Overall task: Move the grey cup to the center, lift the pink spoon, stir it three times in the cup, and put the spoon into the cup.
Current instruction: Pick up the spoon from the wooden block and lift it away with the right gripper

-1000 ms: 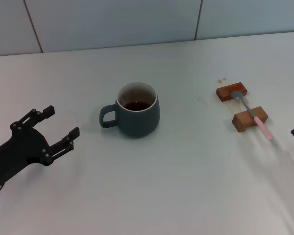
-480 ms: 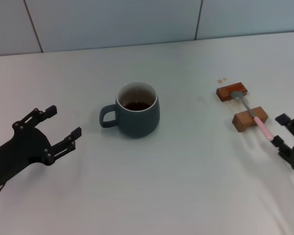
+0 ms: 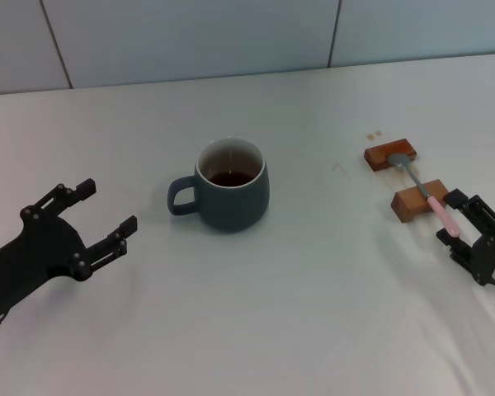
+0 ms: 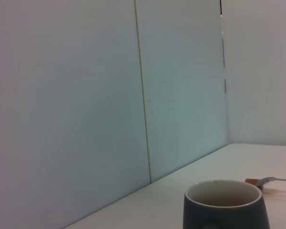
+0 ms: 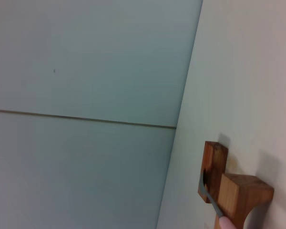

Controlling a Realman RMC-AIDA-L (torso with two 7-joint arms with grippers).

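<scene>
Both jaws stand spread: the right gripper [image 3: 454, 219] has its two fingers apart on either side of the pink end of the pink spoon [image 3: 434, 205], and it does not pinch it yet, as far as the head view lets me judge; the left gripper [image 3: 106, 213] is also wide open, low over the table [image 3: 297, 330] at the near left, with nothing between its fingers. The grey cup [image 3: 228, 184] stands upright about in the middle of the table, its handle turned to the left, with dark liquid at the bottom, and it is well apart from both grippers. The spoon lies at the right side, resting across two wooden blocks [image 3: 405, 180]: its metal bowl is on the far block and its neck passes over the near block, while the pink handle sticks out toward the near right, off the table surface. I judge that the cup is already at the center, so the step in hand is the pick-up of the spoon by the right arm. The next move calls for closing the fingers on the thin handle, then a straight lift, so that the bowl comes free of the blocks without dragging them. The handle is slim and smooth, so a grip that is not centered may let it turn or slip out.
</scene>
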